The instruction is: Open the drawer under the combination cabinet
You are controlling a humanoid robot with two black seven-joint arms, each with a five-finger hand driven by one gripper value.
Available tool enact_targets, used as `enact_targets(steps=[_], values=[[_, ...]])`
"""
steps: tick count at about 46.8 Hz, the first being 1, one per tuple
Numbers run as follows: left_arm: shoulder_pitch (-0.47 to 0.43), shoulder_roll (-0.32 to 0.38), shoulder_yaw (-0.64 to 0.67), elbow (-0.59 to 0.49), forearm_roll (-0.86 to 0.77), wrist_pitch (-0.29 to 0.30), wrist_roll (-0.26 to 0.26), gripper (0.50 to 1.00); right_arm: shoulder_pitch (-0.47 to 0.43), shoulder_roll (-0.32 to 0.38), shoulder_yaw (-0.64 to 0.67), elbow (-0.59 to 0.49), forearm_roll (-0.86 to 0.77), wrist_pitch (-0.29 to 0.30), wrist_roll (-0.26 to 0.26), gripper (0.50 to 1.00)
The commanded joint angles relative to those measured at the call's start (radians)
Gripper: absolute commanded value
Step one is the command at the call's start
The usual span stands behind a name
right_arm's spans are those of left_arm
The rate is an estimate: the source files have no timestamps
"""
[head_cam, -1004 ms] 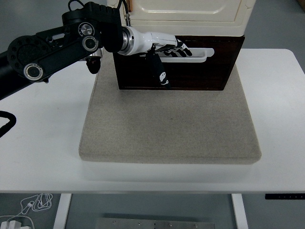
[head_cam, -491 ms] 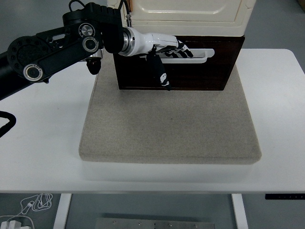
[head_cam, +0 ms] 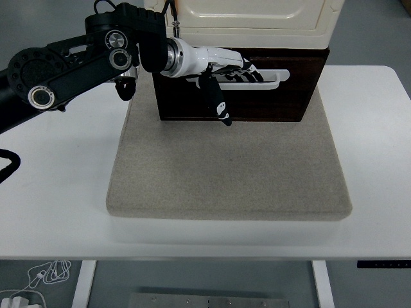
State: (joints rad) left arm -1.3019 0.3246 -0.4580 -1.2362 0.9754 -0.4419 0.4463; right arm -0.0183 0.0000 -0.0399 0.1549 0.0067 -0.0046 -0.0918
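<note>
A cream cabinet [head_cam: 257, 22] stands at the back of a grey mat, with a dark brown drawer [head_cam: 257, 96] beneath it. Across the drawer front runs a white bar handle [head_cam: 273, 81]. My left hand [head_cam: 241, 69], white with black finger joints, reaches in from the left; its fingers [head_cam: 250, 72] are hooked over the handle and its thumb [head_cam: 218, 106] hangs down over the drawer front. The drawer front sits slightly proud of the cabinet. The right arm does not show.
The grey mat [head_cam: 228, 173] covers the middle of the white table [head_cam: 58, 192]. My black left arm [head_cam: 70, 64] crosses the back left. Cables [head_cam: 45, 276] hang below the table's near edge at left.
The drawer front has come a little toward me, with my left hand moving with the handle. The thumb has swung slightly lower and to the right.
</note>
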Motion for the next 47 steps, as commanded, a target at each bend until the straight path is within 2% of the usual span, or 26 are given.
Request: enact_targets(steps=[1, 21, 47], values=[[0.003, 0.004, -0.001, -0.005, -0.003, -0.003, 0.000, 1.000, 0.000, 0.000, 0.000, -0.001, 0.001, 0.000, 0.000, 0.928], [0.004, 0.008, -0.010, -0.026, -0.009, -0.041, 0.002, 1.000, 0.000, 0.000, 0.000, 0.000, -0.001, 0.000, 0.000, 0.928], [0.007, 0.013, -0.010, -0.097, -0.023, -0.043, 0.003, 0.999, 0.000, 0.000, 0.000, 0.000, -0.001, 0.000, 0.000, 0.928]])
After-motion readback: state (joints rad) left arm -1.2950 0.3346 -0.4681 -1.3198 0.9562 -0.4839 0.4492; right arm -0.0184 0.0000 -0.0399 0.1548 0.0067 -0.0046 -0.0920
